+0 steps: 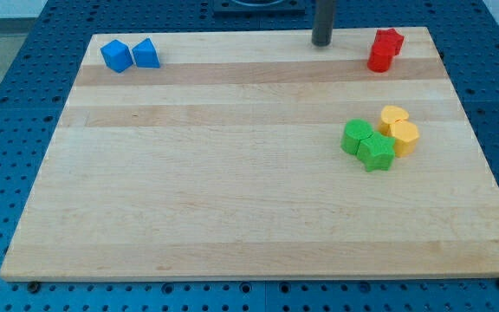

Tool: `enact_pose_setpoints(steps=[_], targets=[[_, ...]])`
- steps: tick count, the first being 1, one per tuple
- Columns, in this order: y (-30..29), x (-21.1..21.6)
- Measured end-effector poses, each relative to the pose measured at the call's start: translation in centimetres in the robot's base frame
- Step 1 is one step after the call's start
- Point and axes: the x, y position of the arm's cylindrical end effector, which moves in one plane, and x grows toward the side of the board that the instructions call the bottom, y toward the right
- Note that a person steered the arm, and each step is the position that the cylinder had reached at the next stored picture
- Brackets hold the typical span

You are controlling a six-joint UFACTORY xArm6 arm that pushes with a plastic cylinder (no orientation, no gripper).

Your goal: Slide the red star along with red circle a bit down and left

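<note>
A dark upright rod comes down at the table's (232,173) 12 o'clock edge; my tip (322,42) touches no block. At 3 o'clock from it, well apart, the red star (389,40) touches the red circle (379,59). There is no gripper.

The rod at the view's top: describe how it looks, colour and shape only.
I see only the lower part of the rod: a straight, round, dark grey bar with a smooth, plain surface. My tip ends blunt and flat, about as wide as the rest. No cables, markings or sleeves show on it. The upper part is cut off by the view's top edge.
</note>
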Motion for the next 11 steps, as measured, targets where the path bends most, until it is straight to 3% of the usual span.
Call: enact_pose_setpoints(steps=[4, 11], targets=[[10.8, -1.4], [11.5, 5.4]])
